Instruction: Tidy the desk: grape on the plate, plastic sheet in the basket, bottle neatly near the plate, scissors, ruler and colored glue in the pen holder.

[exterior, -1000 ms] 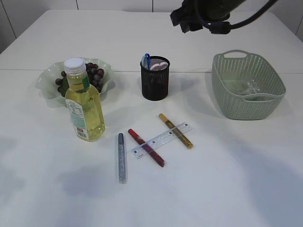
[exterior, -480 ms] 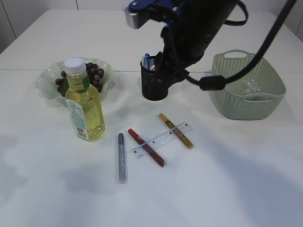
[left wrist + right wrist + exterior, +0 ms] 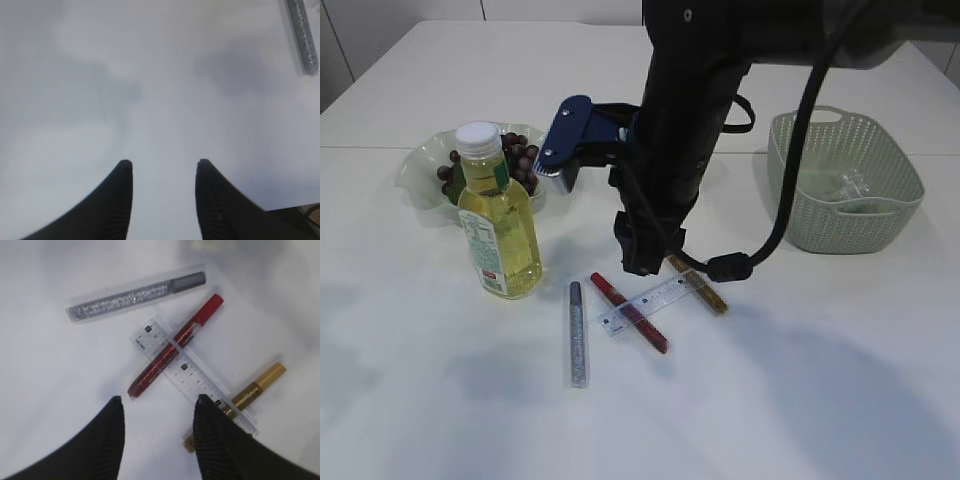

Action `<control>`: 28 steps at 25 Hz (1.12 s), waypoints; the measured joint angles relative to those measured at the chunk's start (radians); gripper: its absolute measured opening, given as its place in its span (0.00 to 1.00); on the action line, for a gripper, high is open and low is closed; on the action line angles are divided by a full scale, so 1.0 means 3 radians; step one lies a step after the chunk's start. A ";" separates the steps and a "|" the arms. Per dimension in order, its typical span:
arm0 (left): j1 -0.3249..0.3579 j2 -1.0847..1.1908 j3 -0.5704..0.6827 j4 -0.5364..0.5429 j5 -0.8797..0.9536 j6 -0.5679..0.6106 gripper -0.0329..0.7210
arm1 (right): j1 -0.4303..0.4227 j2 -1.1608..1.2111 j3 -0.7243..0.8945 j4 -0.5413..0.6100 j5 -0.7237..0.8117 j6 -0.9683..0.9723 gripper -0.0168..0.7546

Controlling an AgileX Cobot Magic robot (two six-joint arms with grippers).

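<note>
Right gripper (image 3: 155,407), jaws apart and empty, hangs over the ruler (image 3: 192,371) at frame centre. Left gripper (image 3: 162,167) is likewise apart, over bare tabletop (image 3: 100,75). Risk: ruler overlaps red glue (image 3: 172,347) and gold glue (image 3: 255,390); a pinch could drag both.

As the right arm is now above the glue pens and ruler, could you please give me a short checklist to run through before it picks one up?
1. Right gripper open, nothing between its fingers: ok.
2. Gripper centred over one item: not ok; it sits between the red glue pen and gold glue pen.
3. Ruler free to lift: ok; it lies over the red pen and the gold pen.
4. Silver glue pen lying apart: ok.
5. Pen holder unobstructed: cannot tell; the arm hides it.
6. Left gripper clear of the pile: ok.
</note>
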 joint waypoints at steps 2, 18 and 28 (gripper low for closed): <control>0.0000 0.0000 0.0000 0.0000 0.0000 0.0000 0.45 | 0.0000 0.0063 0.0000 -0.0137 0.0036 -0.0007 0.50; 0.0000 0.0000 0.0000 0.0000 -0.0211 0.0000 0.45 | -0.0247 0.0471 -0.0005 -0.0357 -0.0259 -0.1274 0.60; 0.0000 0.0000 0.0000 0.0000 -0.0229 0.0000 0.45 | -0.0544 0.0493 -0.0014 0.0457 -0.0330 -0.2365 0.62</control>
